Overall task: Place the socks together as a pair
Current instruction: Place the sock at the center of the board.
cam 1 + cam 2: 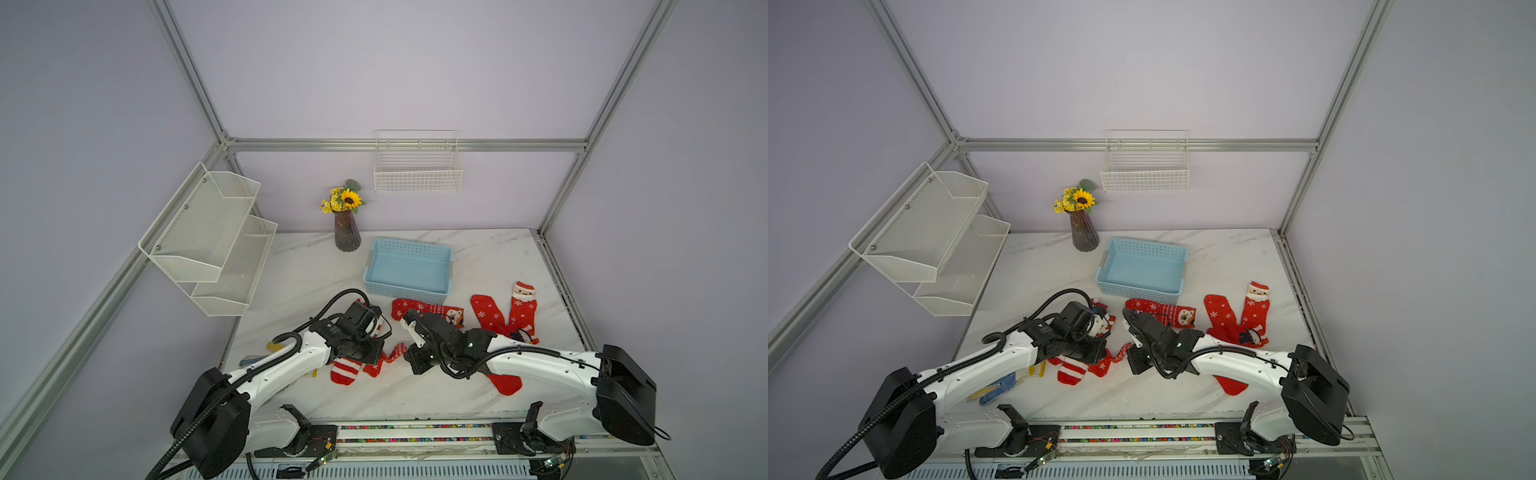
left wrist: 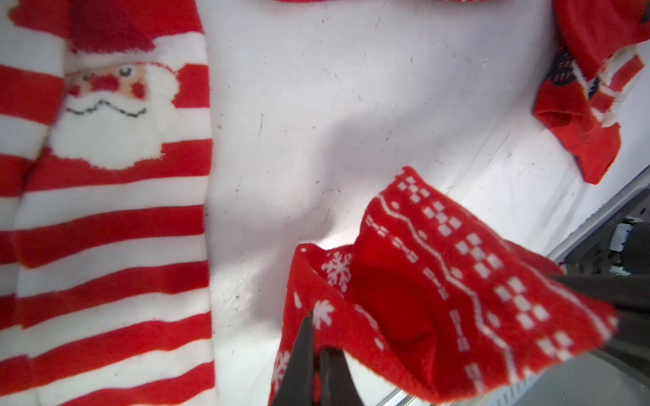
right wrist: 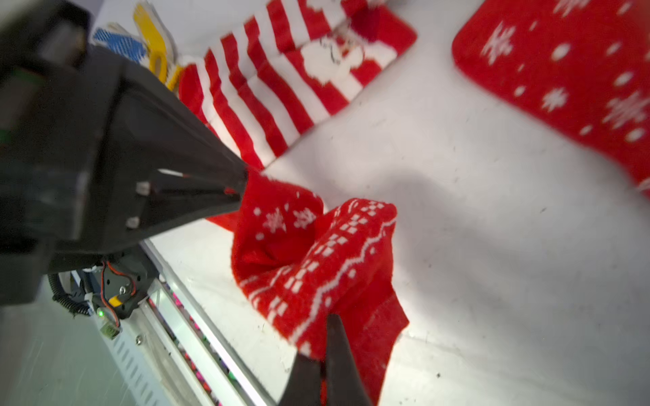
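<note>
A red snowflake sock (image 1: 394, 352) with a white knitted pattern hangs crumpled just above the table between my two arms. My left gripper (image 2: 316, 339) is shut on its snowflake end, and my right gripper (image 3: 329, 339) is shut on its patterned end. A red-and-white striped Santa sock (image 1: 345, 370) lies beside it, partly under the left arm. Another snowflake sock with a bear cuff (image 1: 424, 309) lies in front of the basket. Two more red socks (image 1: 488, 313) with figure cuffs lie at the right. The toe of another red sock (image 1: 505, 383) shows from under the right arm.
A blue basket (image 1: 405, 291) stands behind the socks, with a flower vase (image 1: 347, 235) to its left. A blue-dotted glove with a yellow cuff (image 1: 1000, 386) lies under the left arm. A white mesh shelf (image 1: 208, 241) and a wire basket (image 1: 417, 170) hang on the walls.
</note>
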You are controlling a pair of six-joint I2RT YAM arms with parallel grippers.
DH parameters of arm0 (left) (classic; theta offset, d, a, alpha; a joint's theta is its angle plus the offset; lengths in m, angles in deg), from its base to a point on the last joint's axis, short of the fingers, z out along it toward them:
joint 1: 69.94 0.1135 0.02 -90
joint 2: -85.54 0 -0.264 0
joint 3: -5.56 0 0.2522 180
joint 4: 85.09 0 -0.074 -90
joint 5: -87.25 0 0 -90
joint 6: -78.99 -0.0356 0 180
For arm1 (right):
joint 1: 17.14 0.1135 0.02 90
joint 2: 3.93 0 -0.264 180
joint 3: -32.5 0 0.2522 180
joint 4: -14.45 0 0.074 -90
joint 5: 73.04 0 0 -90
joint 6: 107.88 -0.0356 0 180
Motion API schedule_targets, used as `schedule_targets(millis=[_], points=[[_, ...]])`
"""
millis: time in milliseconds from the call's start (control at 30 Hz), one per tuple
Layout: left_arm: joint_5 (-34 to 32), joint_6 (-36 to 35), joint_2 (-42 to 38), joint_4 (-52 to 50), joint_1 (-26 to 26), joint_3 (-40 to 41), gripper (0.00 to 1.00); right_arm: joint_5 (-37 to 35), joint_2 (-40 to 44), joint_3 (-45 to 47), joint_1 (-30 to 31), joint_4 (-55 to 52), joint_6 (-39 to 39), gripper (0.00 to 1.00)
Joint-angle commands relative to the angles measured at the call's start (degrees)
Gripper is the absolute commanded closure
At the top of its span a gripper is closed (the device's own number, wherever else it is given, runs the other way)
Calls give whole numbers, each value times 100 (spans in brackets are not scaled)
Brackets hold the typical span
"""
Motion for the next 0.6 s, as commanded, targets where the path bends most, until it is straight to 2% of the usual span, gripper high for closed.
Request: schedule_targets(millis=[0, 133, 233, 400, 567], points=[[-448, -273, -55, -365, 184, -527, 98, 497, -221, -219, 36, -888, -607, 100], [-1021, -371, -4, -476, 310, -796, 100, 566, -349, -337, 31, -961, -680, 100], [-844, -454, 265, -351, 435, -975, 93, 599, -479, -388, -44, -991, -674, 100], [-693, -537, 1120, -222, 461, -1309, 86, 921, -817, -402, -495, -919, -335, 100], [-657, -514, 1550, 182, 672, -1480, 66, 863, -1062, -581, -956, -914, 136, 100]])
